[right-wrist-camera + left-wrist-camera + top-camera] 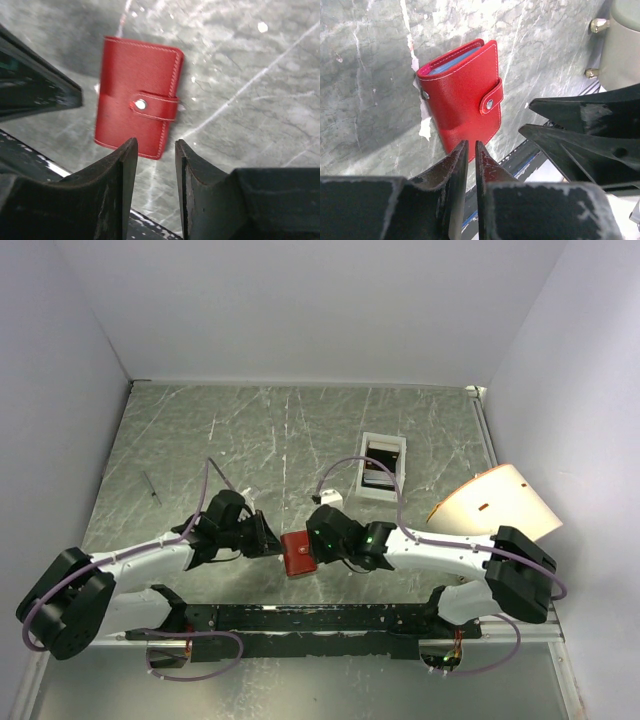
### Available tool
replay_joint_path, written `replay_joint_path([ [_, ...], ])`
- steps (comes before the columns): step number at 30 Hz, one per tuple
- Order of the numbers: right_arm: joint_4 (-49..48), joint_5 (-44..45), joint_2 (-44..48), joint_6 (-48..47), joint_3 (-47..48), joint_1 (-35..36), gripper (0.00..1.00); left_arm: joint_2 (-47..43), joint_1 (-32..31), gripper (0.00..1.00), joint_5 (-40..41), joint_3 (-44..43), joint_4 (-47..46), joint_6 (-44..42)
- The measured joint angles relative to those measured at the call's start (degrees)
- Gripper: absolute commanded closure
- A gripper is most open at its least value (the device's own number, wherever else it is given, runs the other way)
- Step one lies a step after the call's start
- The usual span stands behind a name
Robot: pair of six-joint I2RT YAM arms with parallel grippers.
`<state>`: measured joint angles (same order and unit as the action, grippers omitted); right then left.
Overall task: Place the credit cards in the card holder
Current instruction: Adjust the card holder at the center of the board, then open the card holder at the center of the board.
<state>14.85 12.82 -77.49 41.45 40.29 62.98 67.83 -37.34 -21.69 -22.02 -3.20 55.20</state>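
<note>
I think you are near the start of the job. The card holder [298, 553] lies flat on the table [250, 430], folded shut, with its little snap tab [491, 97] pressed down. Your left gripper [471, 150] sits just beside the card holder's left edge, with only a thin slit between its fingers and nothing in it. Your right gripper [156, 150] sits just beside the card holder's other edge. Its fingers are a bit wider apart, and it holds nothing too. The credit cards [381, 472] seem to lie in the white box [379, 495], well beyond the card holder and a little to its right. They look dark, and I cannot count them. Next you need to pop the tab. Pin the card holder down with one gripper and lift the tab with the other, gently, so the card holder does not slide.
</note>
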Motion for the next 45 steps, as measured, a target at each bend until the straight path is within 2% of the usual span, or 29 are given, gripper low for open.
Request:
replay_joint_path([
  [5, 0.07, 0.0, -1.05, 0.79, 3.82, 0.0, 0.62, 2.67, 0.13, 0.81, -0.28, -1.05, 0.04, -0.66],
  [11, 0.09, 0.04, -6.01, 1.01, 7.48, 0.07, 0.61, 7.58, 1.03, 0.82, -1.51, -4.46, -1.27, -1.86],
  [19, 0.92, 0.5, -11.78, 0.76, 10.38, 0.11, 0.59, 13.49, 1.16, 0.83, -2.97, -4.42, -4.28, -1.86],
  [25, 1.9, 1.51, -16.26, 0.28, 11.91, 0.11, 0.59, 14.47, 1.18, 0.83, -3.23, -3.08, -7.1, -1.75],
  [31, 2.03, 2.01, -16.96, -0.02, 12.46, 0.42, 0.6, 14.21, 1.18, 0.83, -3.32, -1.77, -8.9, -1.38],
  [34, 2.43, 2.58, -17.25, -0.11, 12.76, 0.59, 0.63, 14.21, 1.18, 0.83, -3.3, -1.77, -8.85, -1.4],
  [45, 3.72, 5.18, -17.03, 0.11, 12.9, 1.22, 0.83, 13.7, 1.18, 0.83, -2.91, -1.77, -7.96, -1.64],
])
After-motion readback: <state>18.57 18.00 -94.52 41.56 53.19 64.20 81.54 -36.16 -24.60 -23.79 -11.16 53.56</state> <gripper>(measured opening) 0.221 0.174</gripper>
